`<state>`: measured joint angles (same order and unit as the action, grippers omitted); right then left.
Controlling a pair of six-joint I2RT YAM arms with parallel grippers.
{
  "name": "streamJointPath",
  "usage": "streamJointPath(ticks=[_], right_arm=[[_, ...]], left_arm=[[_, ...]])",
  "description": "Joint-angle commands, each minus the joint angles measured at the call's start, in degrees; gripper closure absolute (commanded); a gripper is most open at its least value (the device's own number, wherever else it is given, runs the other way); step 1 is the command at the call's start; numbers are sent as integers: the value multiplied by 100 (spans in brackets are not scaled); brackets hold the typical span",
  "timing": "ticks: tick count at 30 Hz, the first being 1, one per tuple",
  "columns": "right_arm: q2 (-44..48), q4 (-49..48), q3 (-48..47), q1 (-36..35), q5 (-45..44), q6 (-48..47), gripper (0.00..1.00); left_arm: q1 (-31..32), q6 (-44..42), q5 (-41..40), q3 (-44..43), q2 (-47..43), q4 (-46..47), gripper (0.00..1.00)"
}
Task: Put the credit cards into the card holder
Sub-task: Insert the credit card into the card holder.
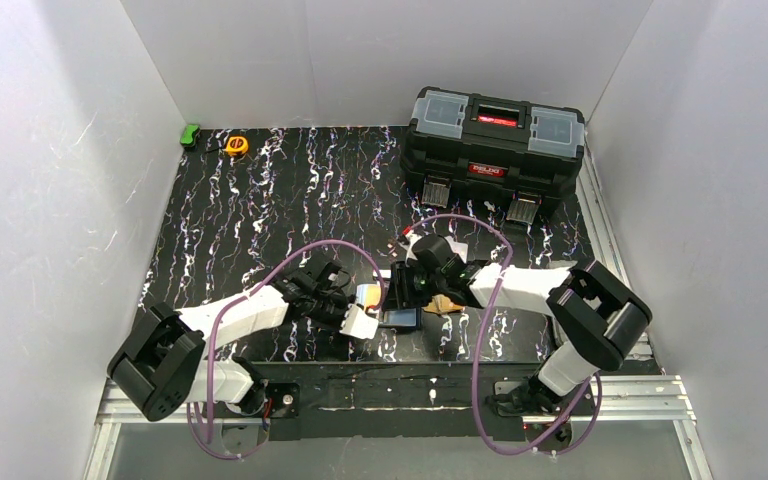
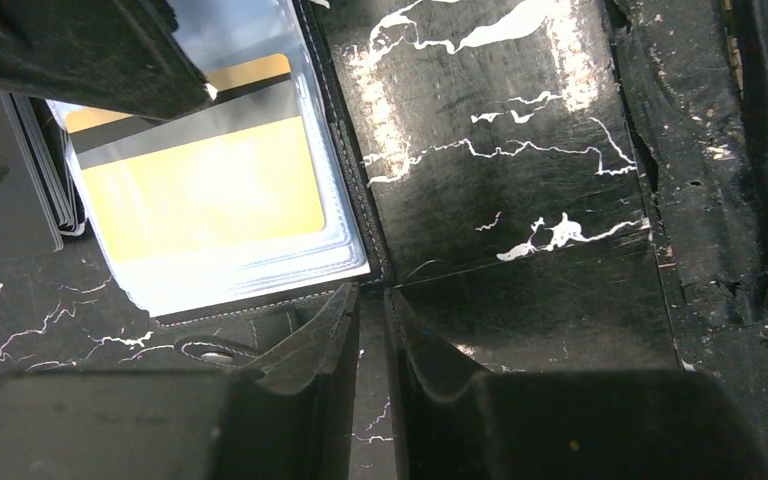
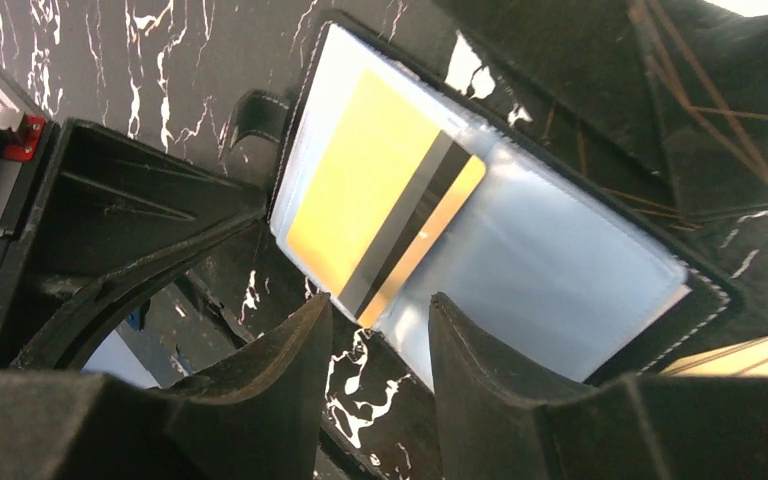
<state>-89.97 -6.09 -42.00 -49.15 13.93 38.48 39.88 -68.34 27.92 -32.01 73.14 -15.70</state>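
- The worktop [image 1: 260, 220] is black with white veining. The card holder [image 3: 560, 260] lies open and flat on it at about 6 o'clock, close to the near edge and between the two arms.
- Its bluish clear sleeves face up inside a black stitched border, and its clasp tab [image 3: 258, 115] sticks out from one side.
- A yellow card [image 3: 370, 170] with a dark stripe sits in the sleeve of one half, with the striped edge toward the middle fold. I cannot tell whether it is fully in.
- The left jaws reach in from 9 o'clock of the holder. They are nearly together with only a slim gap, and worktop shows through it further back.
- Their tips sit right at a corner of the holder. I cannot tell whether they pinch that corner.
- The right jaws come in from about 2 o'clock and stand clearly apart with nothing gripped. Their tips hang just over the end of the yellow card.
- More cards [image 1: 445, 305], orange-tan, lie loose on the worktop just beside the holder at its 3 o'clock.
- A large black toolbox [image 1: 495, 140] stands at 1 o'clock, well apart from the holder.
- A yellow tape measure [image 1: 237, 145] and a small green object [image 1: 190, 134] sit near each other in the far corner at 11 o'clock.
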Motion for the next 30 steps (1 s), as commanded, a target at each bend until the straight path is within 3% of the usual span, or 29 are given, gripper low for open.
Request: streamJointPath(ticks=[1,21,30], right_arm=[[-93,82,-280,136,-50,-239,52],[-819,-242,-784,161,353,-115,52],[-931,35,-1237,-79,186,-189,52]], left_arm=[[20,39,107,81,-142,-330,85],[21,-109,236,236,-112,-88,85],[20,-221,275,240,-143,-133,85]])
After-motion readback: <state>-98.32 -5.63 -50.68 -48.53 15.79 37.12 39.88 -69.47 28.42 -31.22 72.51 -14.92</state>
